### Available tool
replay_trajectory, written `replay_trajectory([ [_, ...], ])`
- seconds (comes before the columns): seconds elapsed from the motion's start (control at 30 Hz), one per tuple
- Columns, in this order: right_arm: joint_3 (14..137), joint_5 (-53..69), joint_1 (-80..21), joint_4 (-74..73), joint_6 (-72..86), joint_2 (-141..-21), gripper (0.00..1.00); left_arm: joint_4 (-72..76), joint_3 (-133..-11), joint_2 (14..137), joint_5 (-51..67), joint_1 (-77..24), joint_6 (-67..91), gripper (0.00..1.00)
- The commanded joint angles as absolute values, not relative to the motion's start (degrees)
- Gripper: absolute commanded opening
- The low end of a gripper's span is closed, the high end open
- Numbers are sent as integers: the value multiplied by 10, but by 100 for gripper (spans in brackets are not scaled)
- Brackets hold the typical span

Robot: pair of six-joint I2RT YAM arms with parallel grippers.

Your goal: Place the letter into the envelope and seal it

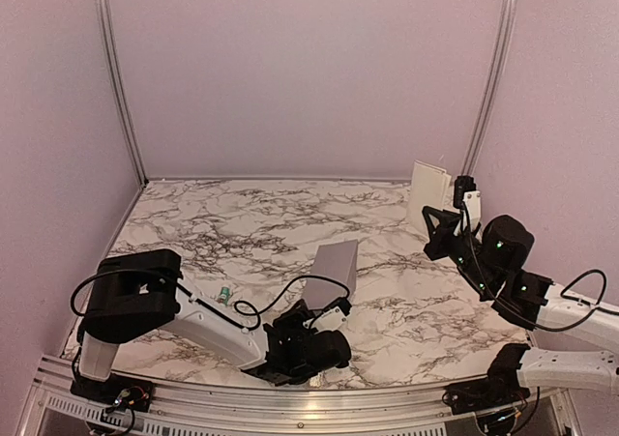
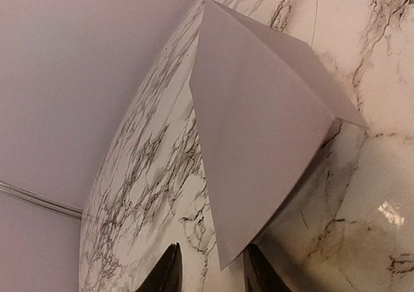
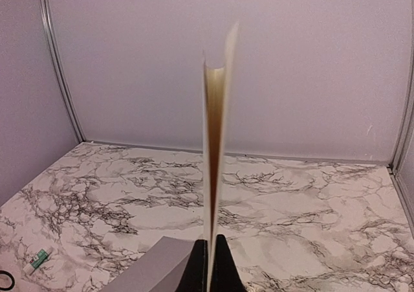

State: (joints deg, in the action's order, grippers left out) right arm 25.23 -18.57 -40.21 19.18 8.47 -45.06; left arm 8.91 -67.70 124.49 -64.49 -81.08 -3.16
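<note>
The grey envelope (image 1: 335,270) lies on the marble table, in front of the left arm. In the left wrist view its pointed flap (image 2: 259,143) is raised off the table. The flap's tip sits between the fingers of my left gripper (image 2: 213,276), which are apart and not clamped on it. My right gripper (image 1: 443,218) is shut on the cream folded letter (image 1: 428,187) and holds it upright above the table's right rear. In the right wrist view the letter (image 3: 214,162) shows edge-on, standing up from the closed gripper (image 3: 208,266), with a corner of the envelope (image 3: 152,271) below left.
A small green-white tube (image 1: 224,295) lies on the table left of the envelope, near the left arm's cable; it also shows in the right wrist view (image 3: 40,258). Plain walls with metal rails (image 1: 118,78) close in the back and sides of the table.
</note>
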Motion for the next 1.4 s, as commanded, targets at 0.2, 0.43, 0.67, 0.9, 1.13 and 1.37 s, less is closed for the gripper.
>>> replay_trajectory([
  [0.2,258,-182,-397,185,83,-442,0,73,-570,1132,-600,-797,22,56],
  [0.43,255,-179,-396,184,82,-434,0,83,-582,1136,-618,-807,-39,82],
  [0.67,254,-179,-397,184,80,-432,0,80,-649,1197,-664,-814,-126,86],
  [0.9,251,-174,-397,186,79,-428,0,111,-687,1251,-714,-826,-235,87],
  [1.13,247,-171,-396,188,79,-421,0,122,-722,1274,-733,-827,-284,80],
  [1.37,247,-166,-397,189,79,-418,0,216,-734,1293,-749,-831,-391,69],
])
